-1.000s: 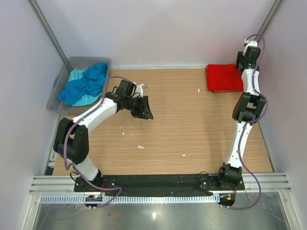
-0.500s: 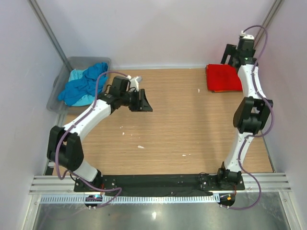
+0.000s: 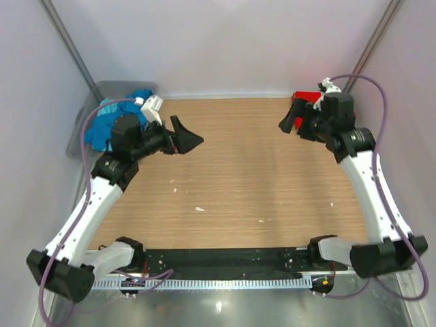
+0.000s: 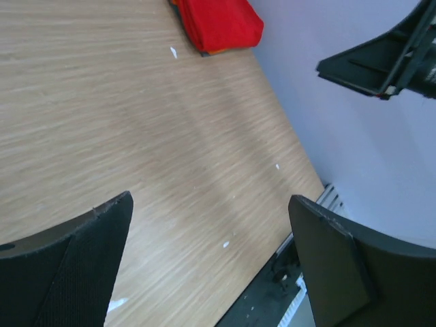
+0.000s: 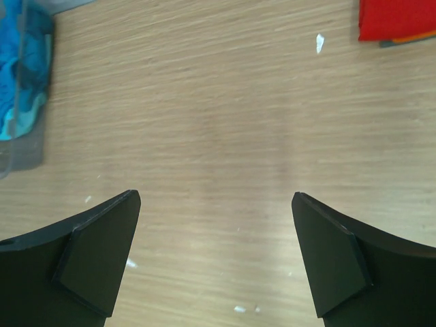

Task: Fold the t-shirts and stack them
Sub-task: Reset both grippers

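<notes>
My left hand [image 3: 185, 140] hangs wide open and empty above the bench [image 3: 238, 184], arm reaching out from beside the tub [image 3: 119, 85] of blue t-shirts [image 3: 100, 129]; my right hand [image 3: 291, 122], likewise spread and empty, hovers tilted beside the folded red t-shirt [image 5: 398, 19] at the far right corner.

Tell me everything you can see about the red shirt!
The red t-shirt is bright, soft-looking cloth, folded into a flat rectangle. It lies at the far right corner of the table, near the wall. A thin orange edge peeks out beneath it. No hand touches it; from above, the right arm hides most of it.
</notes>
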Motion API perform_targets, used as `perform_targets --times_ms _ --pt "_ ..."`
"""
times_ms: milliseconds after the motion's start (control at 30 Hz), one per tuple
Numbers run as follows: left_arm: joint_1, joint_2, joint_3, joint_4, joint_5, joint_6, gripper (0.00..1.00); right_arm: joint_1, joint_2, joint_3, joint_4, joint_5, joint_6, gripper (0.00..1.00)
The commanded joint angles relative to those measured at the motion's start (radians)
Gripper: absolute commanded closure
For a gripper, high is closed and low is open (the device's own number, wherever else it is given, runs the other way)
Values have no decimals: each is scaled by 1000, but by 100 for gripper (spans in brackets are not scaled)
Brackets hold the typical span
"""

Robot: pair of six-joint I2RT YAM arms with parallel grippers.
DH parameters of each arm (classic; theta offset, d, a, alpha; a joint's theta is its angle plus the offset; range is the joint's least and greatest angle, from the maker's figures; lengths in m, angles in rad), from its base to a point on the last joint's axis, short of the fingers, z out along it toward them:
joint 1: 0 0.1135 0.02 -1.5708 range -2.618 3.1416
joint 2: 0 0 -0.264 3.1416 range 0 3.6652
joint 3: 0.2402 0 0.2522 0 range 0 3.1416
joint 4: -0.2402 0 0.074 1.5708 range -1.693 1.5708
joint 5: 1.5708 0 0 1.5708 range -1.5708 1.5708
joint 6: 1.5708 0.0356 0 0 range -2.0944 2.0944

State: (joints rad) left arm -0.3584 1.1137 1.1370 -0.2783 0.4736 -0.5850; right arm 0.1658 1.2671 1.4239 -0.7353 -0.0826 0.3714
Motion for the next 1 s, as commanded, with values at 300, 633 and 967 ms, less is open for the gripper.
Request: perform_targets --times_ms 300,633,967 --pt "1 -255 -203 34 -27 -44 0 1 -360 -286 45 -137 153 0" --pt "1 -325 -189 -13 -56 -3 0 3 -382 -296 70 -132 170 0" --pt "1 -305 -194 -22 -47 -13 0 1 -388 -321 106 -135 173 0"
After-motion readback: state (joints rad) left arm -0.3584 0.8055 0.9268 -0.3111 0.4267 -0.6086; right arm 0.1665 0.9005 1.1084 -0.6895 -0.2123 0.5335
